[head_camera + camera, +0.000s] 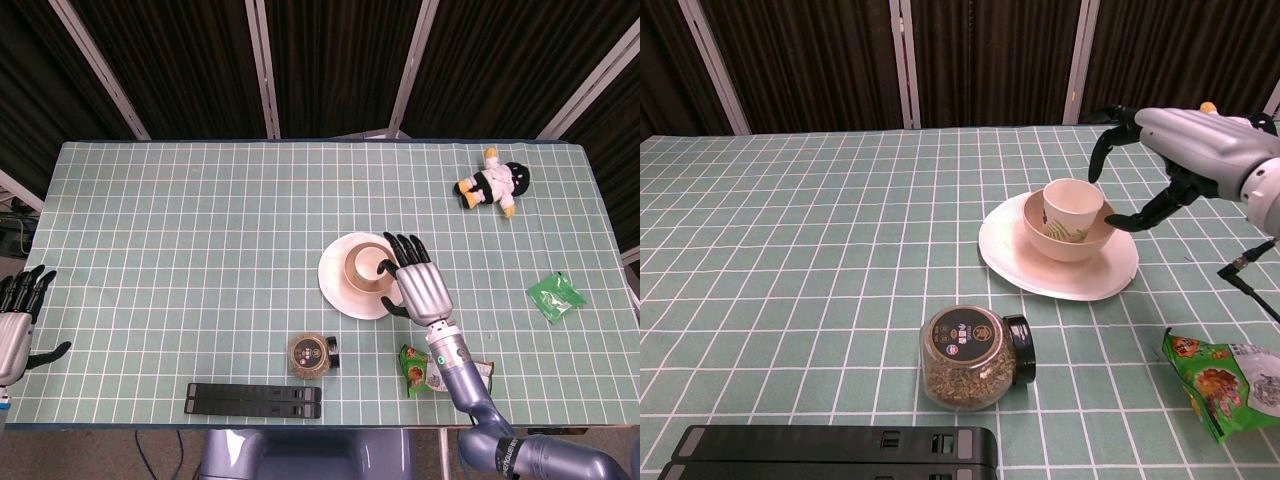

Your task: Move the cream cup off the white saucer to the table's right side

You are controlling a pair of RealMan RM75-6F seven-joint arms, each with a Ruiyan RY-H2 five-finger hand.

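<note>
Looking from the near edge, I see a black bar (pixel 254 399) lying flat at the bottom of the frame, a jar (pixel 975 357) of dried bits on its side just beyond it, and a green snack packet (pixel 1225 385) at the lower right. My left hand (pixel 17 322) is held above the far left edge of the table (pixel 180 250), fingers spread and holding nothing. In the middle stands the white saucer (pixel 1060 266) with a bowl (pixel 1070 236) on it, and the cream cup (pixel 1072 205) sits upright inside that bowl. My right hand (pixel 1185 150) hovers just right of the cup, fingers apart and curved toward it, with nothing between them; I cannot tell whether a fingertip touches the rim. Further right lies a small green wrapper (pixel 555 296), and a plush doll (pixel 492 183) lies at the upper right.
</note>
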